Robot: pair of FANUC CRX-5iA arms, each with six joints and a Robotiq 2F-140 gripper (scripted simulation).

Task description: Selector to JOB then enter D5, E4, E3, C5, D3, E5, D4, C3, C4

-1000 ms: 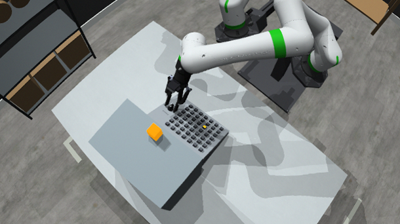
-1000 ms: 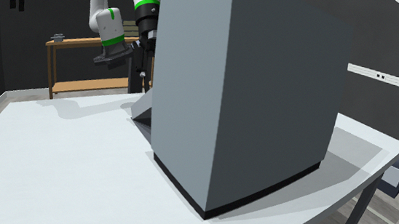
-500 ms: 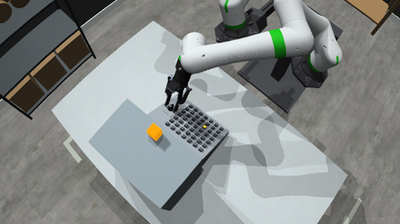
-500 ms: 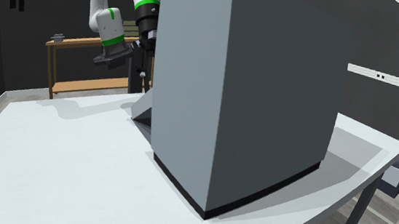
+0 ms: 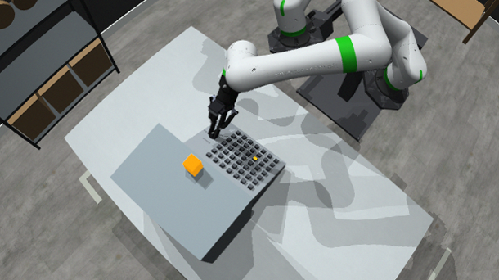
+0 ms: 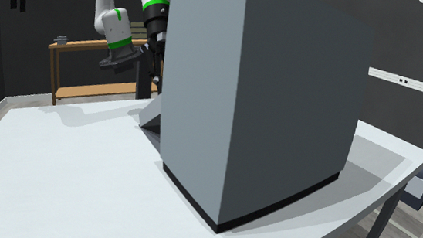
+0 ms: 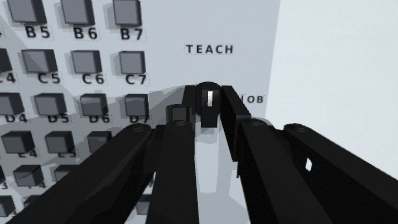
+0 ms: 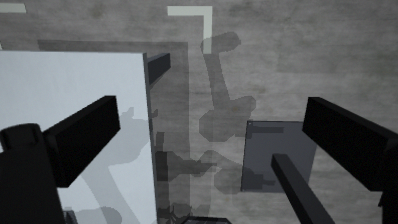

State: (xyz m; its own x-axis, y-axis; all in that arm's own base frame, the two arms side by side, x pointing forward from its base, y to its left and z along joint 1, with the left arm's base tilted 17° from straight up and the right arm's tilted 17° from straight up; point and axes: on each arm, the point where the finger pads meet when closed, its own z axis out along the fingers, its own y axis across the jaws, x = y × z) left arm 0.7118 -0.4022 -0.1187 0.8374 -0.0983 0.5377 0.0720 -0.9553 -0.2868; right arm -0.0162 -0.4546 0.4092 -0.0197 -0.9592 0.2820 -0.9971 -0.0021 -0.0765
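Observation:
The sloped key panel [image 5: 197, 142] [image 7: 167, 25] carries rows of dark keys. One key [image 5: 254, 158] glows yellow; its name cannot be read. The black selector knob [image 7: 209, 107] has its white mark upright, toward the TEACH label [image 7: 210, 49]. The JOB label [image 7: 254, 99] is to its right, partly hidden by a finger. My left gripper [image 5: 214, 135] [image 7: 208, 101] is around the knob, its fingers close together, with a narrow gap left at each side of the knob's grip. My right gripper [image 8: 211, 113] [image 6: 17, 10] is open and empty, away from the panel.
The tall grey machine body [image 5: 161, 196] [image 6: 291, 102] stands behind the panel and hides it in the exterior view. An orange cube [image 5: 192, 164] sits on its top, seen only in the top view. The machine stands on the white table [image 5: 374, 216] [image 6: 69, 179]. A shelf unit [image 5: 39, 56] is at the far left.

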